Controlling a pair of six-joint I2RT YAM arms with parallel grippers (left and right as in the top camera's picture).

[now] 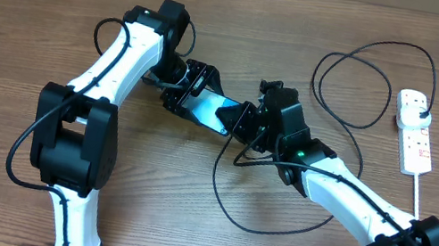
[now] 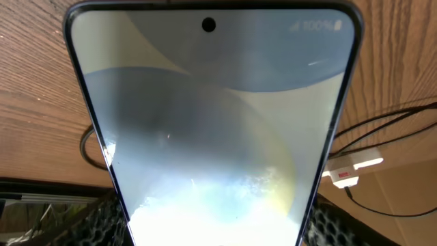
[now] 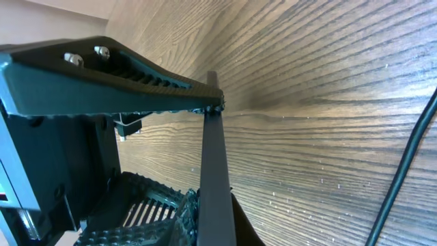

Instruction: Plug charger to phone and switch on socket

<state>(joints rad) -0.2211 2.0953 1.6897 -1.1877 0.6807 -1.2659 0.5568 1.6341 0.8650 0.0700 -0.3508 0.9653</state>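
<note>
While the left gripper (image 1: 192, 94) was opening at the long sides of the one phone (image 1: 209, 109) at frame centre, its screen lit, the right gripper (image 1: 239, 125) was closed on that phone's other end. One black charger cable (image 3: 407, 166) looped across the wooden table (image 1: 42, 1) to its plug (image 1: 421, 109) in the single white power strip (image 1: 416, 140) at the right edge.
</note>
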